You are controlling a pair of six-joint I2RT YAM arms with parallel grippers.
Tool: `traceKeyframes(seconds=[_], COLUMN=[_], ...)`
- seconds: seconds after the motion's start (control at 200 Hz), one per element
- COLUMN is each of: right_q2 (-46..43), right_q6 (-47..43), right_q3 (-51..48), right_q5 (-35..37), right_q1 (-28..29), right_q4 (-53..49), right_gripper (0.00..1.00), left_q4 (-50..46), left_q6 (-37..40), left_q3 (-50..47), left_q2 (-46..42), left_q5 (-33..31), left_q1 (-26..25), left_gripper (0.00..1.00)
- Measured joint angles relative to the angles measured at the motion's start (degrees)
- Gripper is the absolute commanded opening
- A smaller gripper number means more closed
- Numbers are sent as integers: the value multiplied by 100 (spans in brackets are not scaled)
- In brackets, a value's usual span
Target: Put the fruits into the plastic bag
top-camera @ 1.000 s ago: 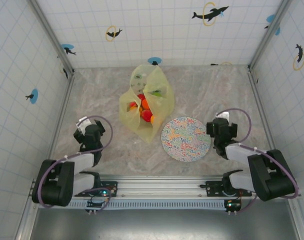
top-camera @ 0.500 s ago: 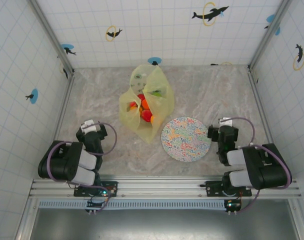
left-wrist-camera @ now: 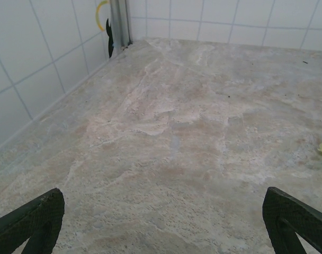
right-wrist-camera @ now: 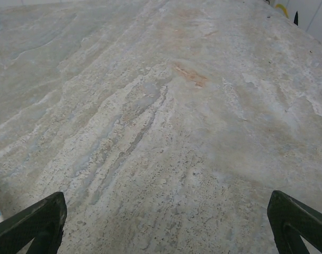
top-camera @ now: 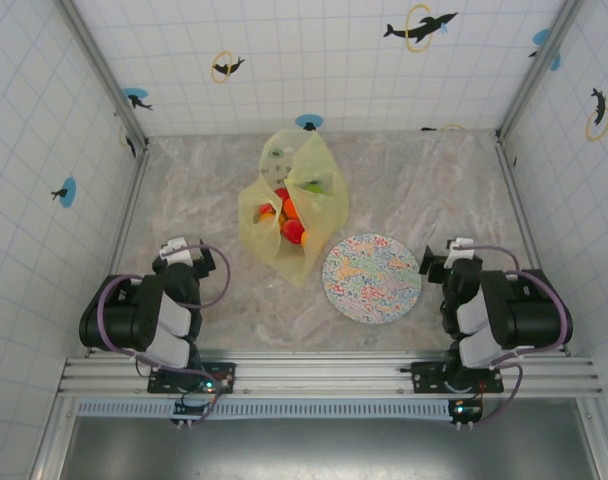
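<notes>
On the bench (top-camera: 444, 190), the fruits (top-camera: 287, 218) lie inside the yellow plastic bag (top-camera: 309, 170), mouth slack, beside the plate (top-camera: 371, 277). Agape, holding nothing: left pincer (left-wrist-camera: 162, 203), right pincer (right-wrist-camera: 165, 203). Risk: a nudge spills fruit.

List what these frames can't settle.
- Fruits in the plastic bag: top view, count unclear; yellow film and overlap hide some.
- Plate: right wrist view, a sliver cut by the left edge.
- Left tool, right tool: wrist views, fingers cut by the bottom edge.
</notes>
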Motion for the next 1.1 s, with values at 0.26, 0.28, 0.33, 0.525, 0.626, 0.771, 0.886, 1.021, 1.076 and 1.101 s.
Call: traceKeyframes(seconds=[0.26,0.28,0.33,0.525,0.626,0.771,0.886,1.021,1.076,1.101], right_q2=[7,7,7,7,7,7,7,7,7,7], right_q6=[9,9,11,9,11,11,13,11,11,11], right_q3=[0,0,0,0,0,0,0,0,0,0], right_q5=[-85,-83,-85,-98,-103,-101,-103,-101,-103,-103], right_q1=[0,0,0,-2,-2,0,-2,-2,0,0], right_q4=[46,48,48,46,48,48,46,48,48,48], right_gripper=[100,99,100,100,100,100,99,100,99,100], left_q4=[-37,-42,-48,-48,-48,-48,-46,-48,-46,-48], left_q6=[0,0,0,0,0,0,0,0,0,0], left_q3=[0,0,0,0,0,0,0,0,0,0], left_q2=[0,0,0,0,0,0,0,0,0,0], left_q5=[42,42,42,42,42,44,44,61,63,66], left_q1=[13,13,13,13,13,13,13,13,13,13], left_gripper=[98,98,98,98,98,98,98,98,98,98])
